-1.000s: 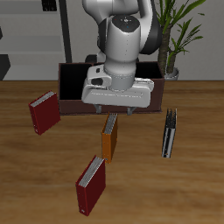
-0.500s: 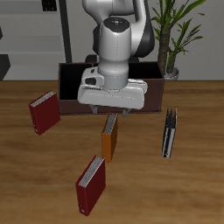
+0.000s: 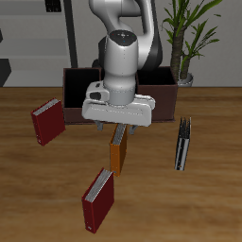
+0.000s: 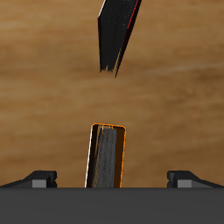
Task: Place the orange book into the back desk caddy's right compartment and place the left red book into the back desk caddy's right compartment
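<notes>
Here the pincer hangs wide open just above the orange book, which stands upright on the tabletop in front of the long caddy; the fingertips sit well apart on either side of the book's top edge, gripping nothing

Franka arm reaching forward from its base at the table's back, upper links rising out of the exterior view and the white wrist housing pointing straight down. The two-finger gripper hangs vertically beneath a broad pale hand body. In the wrist view its fingertips stand wide apart at opposite edges, jaws fully spread, clasping nothing, with clear space between them.
</notes>
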